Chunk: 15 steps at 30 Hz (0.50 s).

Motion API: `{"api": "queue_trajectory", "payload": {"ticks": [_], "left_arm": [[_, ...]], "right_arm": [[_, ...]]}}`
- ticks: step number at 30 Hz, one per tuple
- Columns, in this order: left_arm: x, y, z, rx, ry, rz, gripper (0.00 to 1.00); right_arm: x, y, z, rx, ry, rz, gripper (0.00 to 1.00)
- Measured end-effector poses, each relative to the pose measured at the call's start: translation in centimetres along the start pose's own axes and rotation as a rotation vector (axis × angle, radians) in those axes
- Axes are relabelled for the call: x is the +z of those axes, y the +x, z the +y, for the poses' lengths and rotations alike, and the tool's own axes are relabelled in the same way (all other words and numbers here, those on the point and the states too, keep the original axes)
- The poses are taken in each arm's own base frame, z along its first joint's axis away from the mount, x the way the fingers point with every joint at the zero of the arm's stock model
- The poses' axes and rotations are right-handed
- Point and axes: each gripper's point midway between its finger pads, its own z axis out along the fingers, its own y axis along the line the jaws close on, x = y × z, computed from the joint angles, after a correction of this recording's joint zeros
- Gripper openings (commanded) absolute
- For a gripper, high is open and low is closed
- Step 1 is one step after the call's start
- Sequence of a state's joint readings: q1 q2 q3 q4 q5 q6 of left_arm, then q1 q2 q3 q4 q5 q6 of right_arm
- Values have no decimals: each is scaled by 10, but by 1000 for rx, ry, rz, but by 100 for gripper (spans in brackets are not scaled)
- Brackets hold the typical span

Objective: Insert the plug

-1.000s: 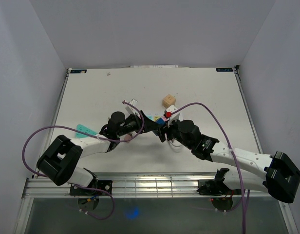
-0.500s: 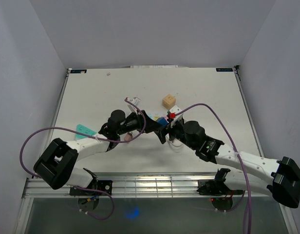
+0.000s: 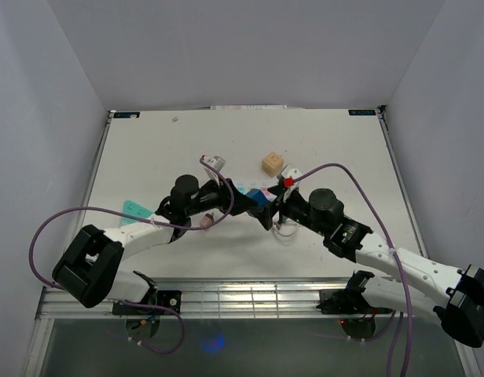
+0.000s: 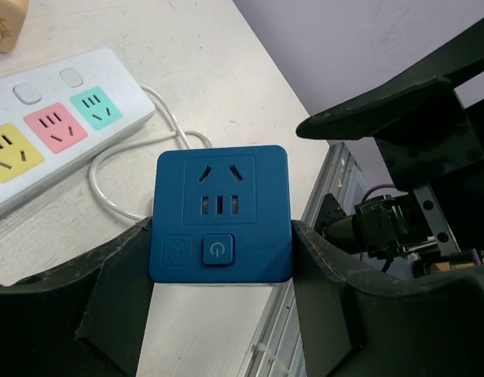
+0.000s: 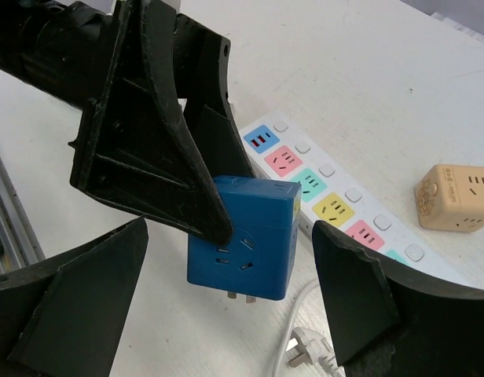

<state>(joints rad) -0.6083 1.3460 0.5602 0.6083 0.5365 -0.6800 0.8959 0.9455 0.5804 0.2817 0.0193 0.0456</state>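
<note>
Blue adapter (image 4: 220, 212) is clamped in the left gripper (image 4: 218, 236), in the air beside the power strip (image 4: 61, 118), not plugged in.

Left of the strip: a teal item (image 3: 138, 210) lies flat on the table (image 3: 344, 149), well apart from it. The left gripper's jaws are closed on the adapter's two side faces, its socket face and power button toward the left wrist cam. Adapter prongs (image 5: 238, 297) point down, clear of the strip's coloured sockets; it sits on the strip's near side, near where the white cord (image 4: 124, 157) loops out. Right gripper (image 5: 226, 232) faces the left one from the strip's right. Its jaws are spread wide, straddling the adapter with gaps on both sides and holding nothing. A beige cube (image 5: 454, 196) sits just beyond the strip on its far side, apart from it.
</note>
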Motion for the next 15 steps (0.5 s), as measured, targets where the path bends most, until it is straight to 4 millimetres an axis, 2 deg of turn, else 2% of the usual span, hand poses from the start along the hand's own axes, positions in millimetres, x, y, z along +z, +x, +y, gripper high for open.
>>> {"api": "queue_trajectory", "payload": {"ticks": [9,15], "left_arm": [[-11,0,5,79,64,3,0],[-18,-1,-10,134,173,18,0]], "right_arm": [[2,6,-10,72,-97,40,90],[-5,4,-14,127,-173,40,90]]}}
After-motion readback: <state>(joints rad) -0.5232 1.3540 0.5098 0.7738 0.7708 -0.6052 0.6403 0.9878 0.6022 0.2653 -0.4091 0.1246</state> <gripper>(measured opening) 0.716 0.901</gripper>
